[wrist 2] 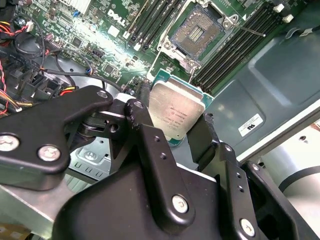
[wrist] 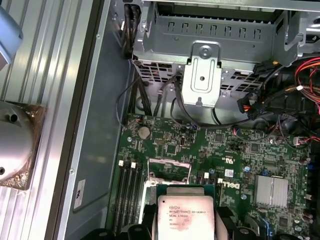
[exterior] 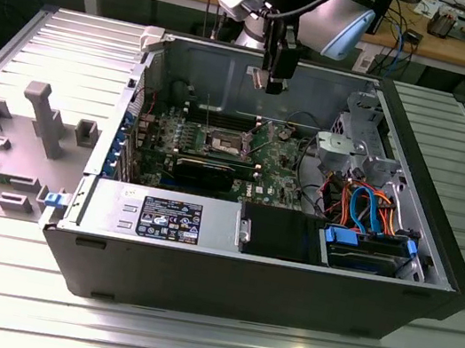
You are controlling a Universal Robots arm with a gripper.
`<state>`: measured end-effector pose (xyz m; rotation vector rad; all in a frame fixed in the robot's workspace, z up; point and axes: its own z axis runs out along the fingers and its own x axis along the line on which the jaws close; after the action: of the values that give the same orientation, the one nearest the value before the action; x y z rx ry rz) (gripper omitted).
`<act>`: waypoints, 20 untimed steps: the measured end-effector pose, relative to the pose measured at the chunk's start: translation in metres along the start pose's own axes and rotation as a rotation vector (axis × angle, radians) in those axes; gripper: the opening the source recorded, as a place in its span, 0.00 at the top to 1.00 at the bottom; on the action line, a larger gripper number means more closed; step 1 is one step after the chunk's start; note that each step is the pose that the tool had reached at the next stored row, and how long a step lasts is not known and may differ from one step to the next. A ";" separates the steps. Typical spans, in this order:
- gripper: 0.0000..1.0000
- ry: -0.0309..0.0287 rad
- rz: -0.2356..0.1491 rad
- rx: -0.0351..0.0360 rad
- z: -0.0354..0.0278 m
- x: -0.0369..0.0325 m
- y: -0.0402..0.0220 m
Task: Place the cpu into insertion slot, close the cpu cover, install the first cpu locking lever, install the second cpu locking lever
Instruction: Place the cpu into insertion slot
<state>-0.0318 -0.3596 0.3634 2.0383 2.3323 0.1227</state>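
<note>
You are on the first step: the cpu [wrist 2: 176, 114] is not yet in the insertion slot [wrist 2: 197, 32]. Your gripper [wrist 2: 170, 119] has its two black fingers [wrist 2: 142, 127] drawn in to the chip's width. They pinch it by opposite edges, with its dull metal face turned toward the second wrist camera.

In the exterior view the gripper [exterior: 275, 78] hangs over the open computer case [exterior: 285, 283], well above the green motherboard [exterior: 278, 169]. The insertion slot lies uncovered, its dark contact field bare, and a thin locking lever [wrist 2: 250, 31] is swung out from it.

By my judgement, seating the chip calls for bringing it level and square to the socket, with corners matched. It should then come straight down without sliding, since the contact field looks delicate.

Some things are hard to read. The chip's underside is hidden, and so is how far the fingers reach under its edges. In the first wrist view the cpu [wrist: 186, 220] covers much of the socket. I cannot tell whether the metal frame [wrist: 170, 172] just past it is the raised cpu cover.
</note>
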 end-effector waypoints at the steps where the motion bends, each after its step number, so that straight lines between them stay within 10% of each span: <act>1: 0.46 0.0000 0.000 0.0000 0.0000 0.0000 0.0000; 11: 0.46 -0.0003 0.003 0.0000 0.0000 0.0000 0.0000; 20: 0.46 -0.0103 0.118 -0.0024 0.0006 -0.0001 -0.0001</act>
<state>-0.0318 -0.3597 0.3628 2.1692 2.2049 0.1184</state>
